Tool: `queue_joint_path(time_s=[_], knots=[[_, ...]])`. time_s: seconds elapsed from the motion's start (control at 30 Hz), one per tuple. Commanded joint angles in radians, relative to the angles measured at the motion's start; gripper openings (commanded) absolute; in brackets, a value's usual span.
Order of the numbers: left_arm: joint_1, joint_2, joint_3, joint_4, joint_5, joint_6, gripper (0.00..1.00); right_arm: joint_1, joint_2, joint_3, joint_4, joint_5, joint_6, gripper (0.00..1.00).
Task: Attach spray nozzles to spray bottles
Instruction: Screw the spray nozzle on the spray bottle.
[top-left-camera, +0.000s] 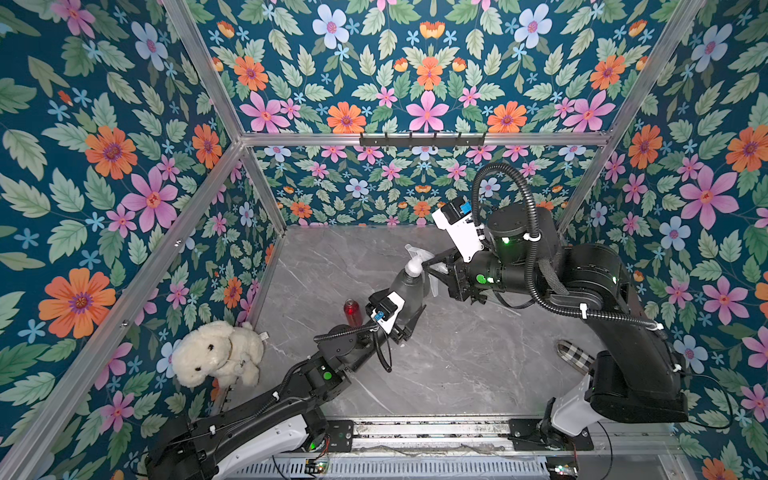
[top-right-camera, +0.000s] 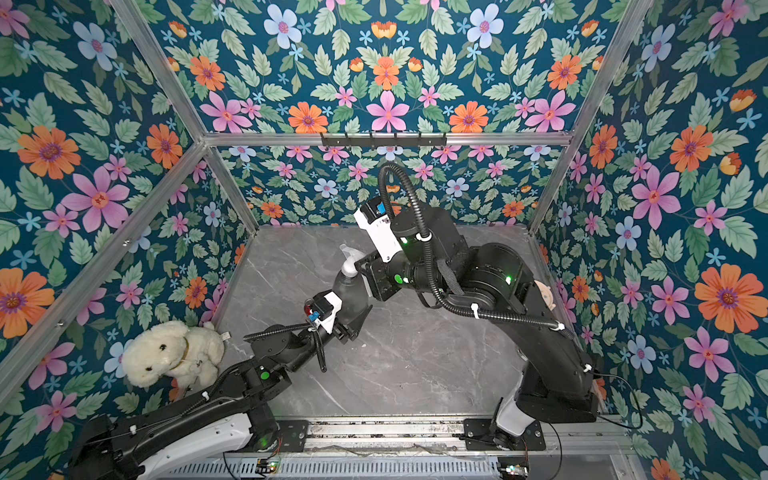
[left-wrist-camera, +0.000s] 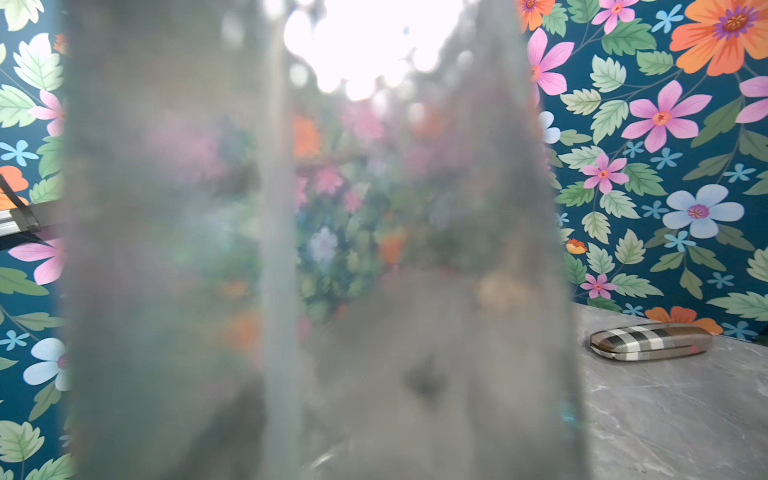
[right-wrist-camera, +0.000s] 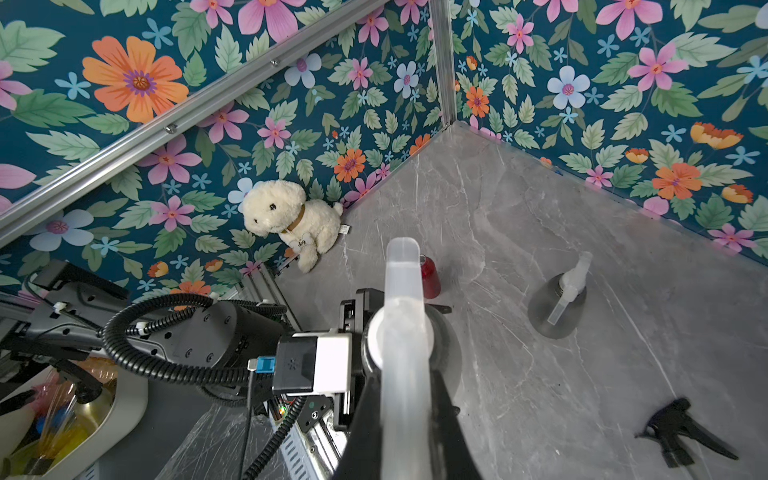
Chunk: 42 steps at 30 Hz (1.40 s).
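Hard against the left wrist lens, the grey bottle (left-wrist-camera: 374, 291) fills most of that view as a blur of smoky plastic. In a top view it is upright near the centre of the table (top-left-camera: 457, 374), with the left gripper (top-left-camera: 405, 313) clamped on its body from seven o'clock. The whitish nozzle (right-wrist-camera: 403, 332) sits on its neck — the right gripper (right-wrist-camera: 407, 399) is closed on that head from three o'clock. The red can (top-left-camera: 353, 311) stands just beside, at nine o'clock. A second grey bottle (right-wrist-camera: 559, 299), wearing a second whitish nozzle (right-wrist-camera: 571, 282), and the black nozzle (right-wrist-camera: 681, 432) — lying flat — sit well apart. The plush dog (top-left-camera: 218, 353) is at eight o'clock, the glasses case (top-left-camera: 575, 355) at four.
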Motion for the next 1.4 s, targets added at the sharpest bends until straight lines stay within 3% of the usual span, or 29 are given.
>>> queue_joint_path(time_s=[0.0,0.2,0.3,0.47,0.7,1.1,1.37], knots=[[-0.001,-0.003,0.008,0.018,0.055,0.036,0.0,-0.001,0.029,0.054,-0.115,-0.015,-0.021,0.0],[-0.001,-0.006,0.013,-0.019,0.11,0.054,0.0,-0.007,0.132,0.237,-0.243,-0.041,-0.059,0.0],[-0.004,-0.006,0.02,-0.039,0.127,0.062,0.0,-0.028,0.149,0.269,-0.274,-0.114,-0.069,0.0],[-0.006,0.0,0.027,-0.042,0.147,0.062,0.0,-0.03,0.164,0.238,-0.276,-0.129,-0.073,0.06],[-0.007,0.003,0.029,-0.042,0.105,0.048,0.0,-0.029,0.107,0.143,-0.178,-0.092,-0.073,0.29],[-0.006,0.02,0.03,-0.037,0.081,0.024,0.0,-0.023,0.07,0.111,-0.105,-0.065,-0.082,0.6],[-0.004,0.02,0.024,-0.012,0.061,0.009,0.0,-0.018,-0.036,0.034,0.021,0.017,-0.111,0.67]])
